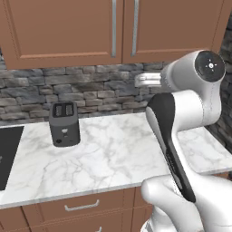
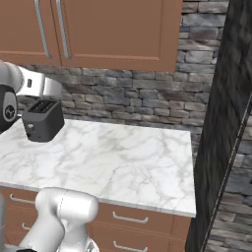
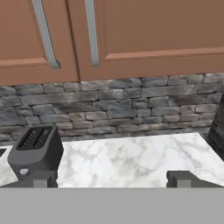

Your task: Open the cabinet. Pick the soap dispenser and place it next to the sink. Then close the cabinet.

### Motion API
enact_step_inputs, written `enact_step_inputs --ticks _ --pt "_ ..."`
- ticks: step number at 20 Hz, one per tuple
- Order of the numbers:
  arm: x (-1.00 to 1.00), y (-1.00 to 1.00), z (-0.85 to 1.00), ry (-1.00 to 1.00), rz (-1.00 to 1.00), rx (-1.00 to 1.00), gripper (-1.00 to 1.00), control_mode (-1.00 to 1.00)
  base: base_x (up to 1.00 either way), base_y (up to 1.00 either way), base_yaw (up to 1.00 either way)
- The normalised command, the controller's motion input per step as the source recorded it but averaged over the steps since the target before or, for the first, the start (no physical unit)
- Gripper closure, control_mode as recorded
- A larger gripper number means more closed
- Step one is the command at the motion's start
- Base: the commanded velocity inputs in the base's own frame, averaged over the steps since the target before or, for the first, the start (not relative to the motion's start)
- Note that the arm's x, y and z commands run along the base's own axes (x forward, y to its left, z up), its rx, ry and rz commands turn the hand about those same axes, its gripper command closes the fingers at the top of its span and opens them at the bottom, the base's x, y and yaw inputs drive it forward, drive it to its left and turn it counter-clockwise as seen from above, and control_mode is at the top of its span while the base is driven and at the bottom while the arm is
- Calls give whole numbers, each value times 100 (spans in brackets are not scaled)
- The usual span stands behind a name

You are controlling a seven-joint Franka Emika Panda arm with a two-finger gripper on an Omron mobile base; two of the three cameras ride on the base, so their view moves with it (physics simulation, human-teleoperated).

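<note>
The cabinet [image 1: 68,31] hangs above the counter, reddish-brown wood, with both panelled doors shut. Its two long silver bar handles [image 1: 113,27] [image 1: 134,27] run side by side at the middle seam. The hand view faces the same doors [image 3: 144,30] and handles [image 3: 91,33] from a little below. My gripper [image 3: 113,180] is open, its two dark fingertips [image 3: 40,181] wide apart with nothing between them. It is held up over the marble counter, short of the doors and below them. The soap dispenser is hidden. The sink is out of view.
A dark two-slot toaster [image 1: 64,123] stands on the white marble counter [image 1: 113,158] at the left, near the stone backsplash. A black cooktop [image 1: 8,154] lies at the far left. Drawers [image 1: 81,207] run below. A tall dark stone wall [image 2: 224,123] bounds the counter's right end.
</note>
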Motion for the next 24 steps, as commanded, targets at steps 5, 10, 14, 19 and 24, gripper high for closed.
enact_step_inputs --ticks 5,10,14,19,24 --pt "0 0 64 -3 6 9 -100 -100 0 0 0" --pt "0 0 21 10 20 10 -100 -100 0 0 0" --pt "8 0 4 1 13 2 -100 -100 0 0 0" --pt "32 0 0 0 -1 0 -100 -100 0 0 0" --pt "26 0 1 -1 -9 0 -100 -100 0 0 0"
